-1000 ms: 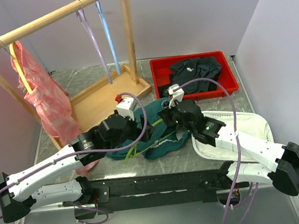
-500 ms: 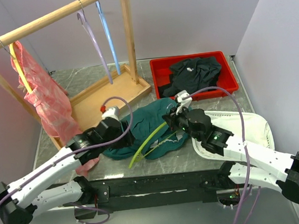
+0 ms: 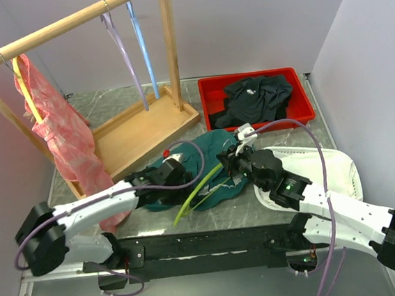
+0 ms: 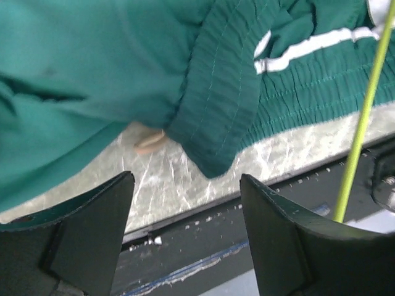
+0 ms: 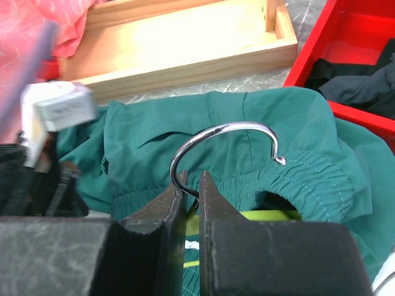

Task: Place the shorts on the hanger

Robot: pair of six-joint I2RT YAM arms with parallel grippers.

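On the grey marbled desk [image 3: 252, 211], crumpled teal shorts [image 3: 208, 152] are lying between two grippers.
Left gripper [image 4: 185, 179] is hanging released, its dark fingers spread, with a folded corner of the ribbed elastic waistband showing between them. Thin lime plastic hanger [image 3: 191, 194] is slanting across the shorts toward the near desk edge; right gripper [image 5: 192, 182] is clenching the neck of its curved metal hook, just over the gathered waistband. Further right, a red plastic tray [image 3: 253, 75] is holding a rumpled black garment [image 3: 255, 97].
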